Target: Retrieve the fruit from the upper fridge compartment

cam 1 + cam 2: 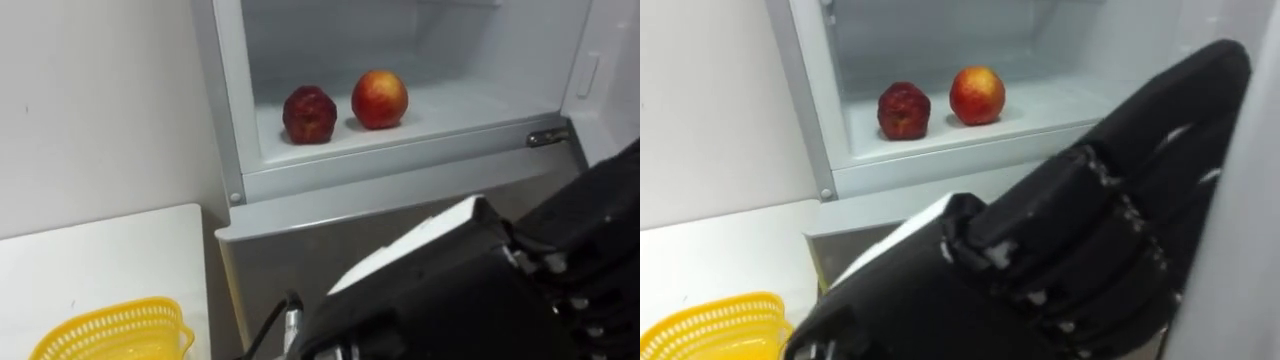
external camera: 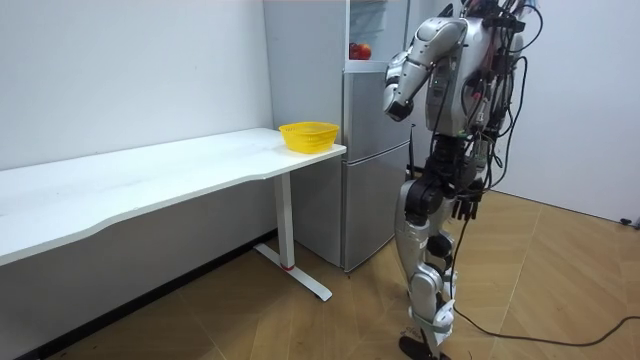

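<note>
Red apple (image 1: 379,98) and darker fruit (image 1: 309,114) sit on the fridge shelf (image 1: 450,100). My left hand (image 1: 1070,230), raised below it, has relaxed, empty fingers (image 1: 1180,110); right hand (image 2: 466,205) hangs.

Bright, even light fills the room, with no hard glare anywhere. The open fridge (image 1: 470,60) is duller than the white table top: its inner walls look pale grey. On its shelf, the dark red fruit (image 1: 309,114) and the apple (image 1: 379,98) each cast a small, soft shadow, and the apple carries a faint sheen. In front of the fridge, the left hand (image 1: 1080,230) looms as a dark mass with a white panel. Beside the fridge, the table (image 2: 150,185) shades the wall beneath it.
</note>
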Available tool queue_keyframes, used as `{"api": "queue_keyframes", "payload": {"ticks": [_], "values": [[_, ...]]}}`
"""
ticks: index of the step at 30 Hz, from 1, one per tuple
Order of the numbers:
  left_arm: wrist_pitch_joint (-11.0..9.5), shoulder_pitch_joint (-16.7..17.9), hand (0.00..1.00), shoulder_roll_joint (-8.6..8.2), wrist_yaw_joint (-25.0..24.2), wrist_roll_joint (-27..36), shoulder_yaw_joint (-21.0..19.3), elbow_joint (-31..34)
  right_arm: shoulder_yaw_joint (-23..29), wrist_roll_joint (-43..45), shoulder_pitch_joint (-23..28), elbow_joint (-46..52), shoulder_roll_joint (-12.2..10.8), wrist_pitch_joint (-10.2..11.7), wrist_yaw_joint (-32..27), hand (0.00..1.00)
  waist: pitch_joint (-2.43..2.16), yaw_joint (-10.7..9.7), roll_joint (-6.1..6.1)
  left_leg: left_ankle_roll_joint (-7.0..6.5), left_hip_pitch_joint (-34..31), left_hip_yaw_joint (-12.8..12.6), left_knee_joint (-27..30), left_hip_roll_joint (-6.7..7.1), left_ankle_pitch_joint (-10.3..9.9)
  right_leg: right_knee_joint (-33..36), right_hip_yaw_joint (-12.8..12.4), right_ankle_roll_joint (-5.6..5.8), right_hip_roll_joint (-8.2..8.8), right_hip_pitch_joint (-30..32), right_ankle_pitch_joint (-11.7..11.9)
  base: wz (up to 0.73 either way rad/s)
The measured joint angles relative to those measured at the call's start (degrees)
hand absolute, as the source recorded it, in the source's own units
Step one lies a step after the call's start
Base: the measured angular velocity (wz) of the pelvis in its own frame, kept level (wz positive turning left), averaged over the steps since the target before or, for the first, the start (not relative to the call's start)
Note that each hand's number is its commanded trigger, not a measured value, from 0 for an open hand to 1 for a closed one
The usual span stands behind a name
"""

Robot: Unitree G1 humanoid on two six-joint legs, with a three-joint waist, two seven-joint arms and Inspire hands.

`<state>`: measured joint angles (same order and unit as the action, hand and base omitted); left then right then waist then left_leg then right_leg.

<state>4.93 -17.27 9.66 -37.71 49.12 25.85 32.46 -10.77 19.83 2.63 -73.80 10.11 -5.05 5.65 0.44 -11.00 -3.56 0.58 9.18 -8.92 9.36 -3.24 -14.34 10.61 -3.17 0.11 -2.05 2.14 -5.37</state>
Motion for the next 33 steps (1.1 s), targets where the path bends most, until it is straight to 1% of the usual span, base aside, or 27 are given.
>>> {"api": "queue_keyframes", "payload": {"ticks": [2, 3, 8, 14, 16, 19, 21, 24, 29, 33], "values": [[0.0, -0.8, 0.0, 0.0, -0.01, 0.01, 0.24, -0.49, -1.0, 0.0, -0.2, 0.01, 0.22, 0.03, 0.03, 0.0, 0.05, -0.13, -0.28, 0.0, 0.0, -0.23, 0.01, -0.01, 0.0, 0.0, 0.0, 0.0, 0.0, 0.02, 0.0, 0.0], [0.0, -1.39, 0.0, -0.04, -0.04, 0.02, 0.36, -0.74, -1.46, 0.0, -0.46, 0.02, 0.46, 0.05, 0.11, 0.0, 0.16, -0.3, -0.48, 0.0, 0.0, -0.3, 0.01, -0.01, 0.0, 0.01, -0.02, 0.0, 0.01, 0.03, 0.0, 0.0], [0.0, -2.79, 0.0, -0.07, -0.05, 0.04, 1.07, -1.75, -1.53, 0.01, -1.27, 0.03, 1.15, 0.05, 0.4, 0.0, 0.14, -1.25, -0.59, 0.0, 0.01, -0.35, 0.01, -0.03, 0.0, 0.03, -0.06, 0.0, -0.01, 0.06, 0.0, 0.0], [0.01, -3.22, 0.0, -1.28, -0.05, 0.03, 2.01, -3.19, -1.89, 0.0, -1.3, 0.02, 1.36, 0.02, 0.55, 0.0, 0.15, -1.36, -0.56, 0.0, -0.01, -0.36, 0.0, -0.03, 0.0, 0.01, -0.05, 0.0, 0.01, 0.06, -0.01, 0.0], [0.01, -3.24, 0.0, -1.39, 0.0, 0.02, 2.43, -3.18, -1.94, 0.01, -1.35, 0.02, 1.36, 0.02, 0.52, 0.0, 0.15, -1.36, -0.57, 0.0, -0.03, -0.36, 0.0, -0.03, 0.0, 0.01, -0.05, 0.0, 0.01, 0.08, -0.01, 0.0], [0.11, -3.8, 0.0, -1.76, 0.05, -0.11, 2.6, -3.19, -2.5, 0.0, -1.41, 0.05, 1.36, 0.01, 0.28, 0.0, 0.1, -1.37, -0.63, 0.0, -0.48, -0.36, 0.02, -0.02, 0.0, 0.03, -0.01, 0.0, 0.02, 0.48, 0.0, 0.0], [0.15, -4.97, 0.0, -1.81, 0.47, -0.11, 2.6, -3.19, -3.7, -0.05, -1.4, 0.12, 1.35, 0.01, 0.23, 0.0, 0.08, -1.34, -0.64, 0.0, -0.8, -0.35, 0.02, -0.04, 0.0, 0.12, 0.03, -0.02, 0.02, 0.86, 0.01, 0.0], [0.16, -5.98, 0.0, -1.97, 1.05, -0.14, 3.31, -3.18, -3.77, 0.03, -1.36, 0.12, 1.36, -0.01, 0.24, 0.0, 0.04, -1.37, -0.68, 0.0, -0.82, -0.36, 0.02, -0.04, 0.0, 0.05, 0.03, -0.02, 0.02, 0.86, 0.01, 0.0], [0.49, -6.1, 0.0, -2.13, 1.1, -0.14, 3.6, -3.19, -4.35, 0.43, -1.35, 0.51, 1.28, -0.08, 0.22, 0.0, -0.11, -1.58, -0.89, 0.0, -0.81, -0.35, 0.05, -0.04, 0.0, 0.07, 0.03, -0.04, 0.03, 0.89, 0.0, 0.0], [0.89, -6.15, 0.0, -2.3, 1.44, -0.11, 3.66, -3.19, -5.65, 0.35, -1.4, 1.13, 1.21, -0.09, 0.22, 0.0, -0.11, -1.95, -0.88, 0.0, -0.82, -0.35, 0.04, -0.04, 0.0, 0.06, 0.04, -0.05, 0.04, 0.87, -0.02, 0.0]]}}
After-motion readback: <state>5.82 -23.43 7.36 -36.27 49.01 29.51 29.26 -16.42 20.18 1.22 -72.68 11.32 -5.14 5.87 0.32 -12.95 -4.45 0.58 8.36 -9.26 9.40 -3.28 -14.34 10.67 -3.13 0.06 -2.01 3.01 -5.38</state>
